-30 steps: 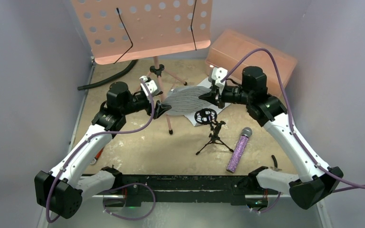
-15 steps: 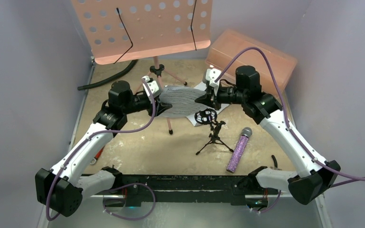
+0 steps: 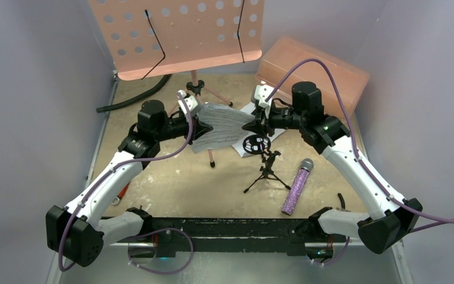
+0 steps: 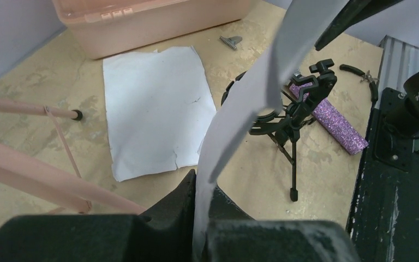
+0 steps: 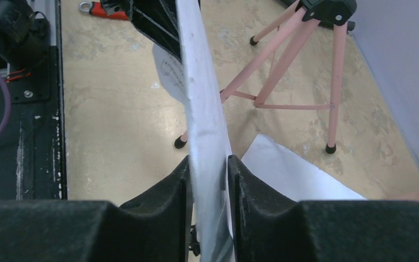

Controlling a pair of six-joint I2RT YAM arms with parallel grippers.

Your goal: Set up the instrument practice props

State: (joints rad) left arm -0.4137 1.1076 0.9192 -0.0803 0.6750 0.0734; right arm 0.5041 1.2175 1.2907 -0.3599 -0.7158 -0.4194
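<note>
A white sheet-music page [image 3: 221, 123] hangs in the air between my two grippers, in front of the pink perforated music stand [image 3: 183, 35]. My left gripper [image 3: 200, 126] is shut on the page's left edge [image 4: 240, 109], pads [image 4: 188, 202] pinching it. My right gripper [image 3: 253, 125] is open, its fingers [image 5: 177, 180] standing slightly apart with the page [image 5: 202, 98] loose between them. A second page [image 4: 153, 103] lies flat on the table. The black tripod mic stand [image 3: 264, 163] stands just below the right gripper. The purple glitter microphone [image 3: 296, 186] lies to its right.
A salmon plastic box [image 3: 313, 65] sits at the back right. The stand's pink tripod legs [image 5: 283, 60] spread under the held page. A black hose [image 3: 133, 97] lies at the back left, a red-handled wrench [image 3: 121, 192] by the left arm, and a small black tool [image 3: 341, 201] near the right arm.
My left gripper has moved in and shut on the page's left edge. The right gripper's jaws have parted. The page has tilted from flat to sloping.
</note>
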